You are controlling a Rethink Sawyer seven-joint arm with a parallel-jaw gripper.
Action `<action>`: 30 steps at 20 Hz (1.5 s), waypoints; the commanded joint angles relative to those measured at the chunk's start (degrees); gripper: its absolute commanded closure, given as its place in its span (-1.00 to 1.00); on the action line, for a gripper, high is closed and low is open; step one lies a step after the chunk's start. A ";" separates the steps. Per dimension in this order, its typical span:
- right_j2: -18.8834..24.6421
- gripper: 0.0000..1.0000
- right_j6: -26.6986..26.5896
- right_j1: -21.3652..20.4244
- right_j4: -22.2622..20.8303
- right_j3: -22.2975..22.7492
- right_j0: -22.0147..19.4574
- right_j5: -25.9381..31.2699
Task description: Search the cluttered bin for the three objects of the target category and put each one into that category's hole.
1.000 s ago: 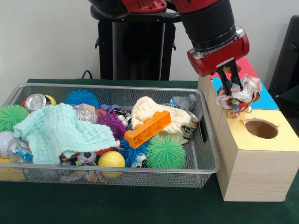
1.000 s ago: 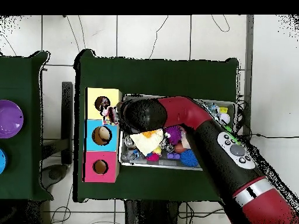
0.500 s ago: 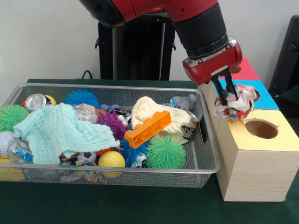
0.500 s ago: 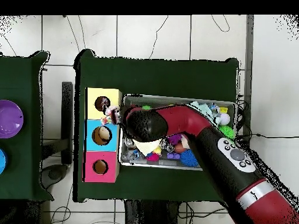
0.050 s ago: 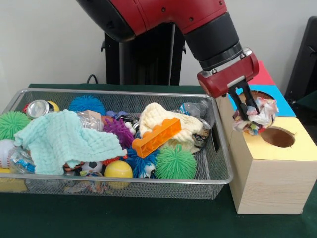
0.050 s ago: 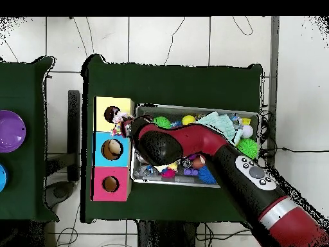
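Green table (image 5: 148,220) carries a wire bin (image 5: 218,148) and, touching its side, a wooden box (image 5: 270,183) with yellow, blue and pink top sections, one round hole each. Red-black arm (image 5: 173,20) reaches in from above, out over the box. Bin is packed: mint cloth (image 5: 64,141) at one end, cream cloth (image 5: 166,124) toward the box end with an orange toy brick (image 5: 157,137) lying tilted on it, green spiky ball (image 5: 175,162) at the front beside a yellow ball (image 5: 118,170), purple spiky ball (image 5: 119,130) mid-bin, crushed can (image 5: 37,107) at the far corner. Gripper (image 5: 246,106): jaws nearly together, pinching a crumpled multicoloured paper wad (image 5: 255,116). Wad is held off the box top, at the edge of the yellow hole (image 5: 277,136), just beside the blue section.
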 commanded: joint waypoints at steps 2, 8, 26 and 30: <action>2.48 1.00 -0.97 3.37 -3.95 1.16 -0.39 -2.28; 1.80 1.00 -0.50 4.37 -3.87 -1.86 1.75 -1.56; -18.02 1.00 10.25 -4.30 -3.73 -9.46 15.43 -7.27; -26.16 1.00 11.21 -6.28 -3.17 -10.90 20.58 -9.50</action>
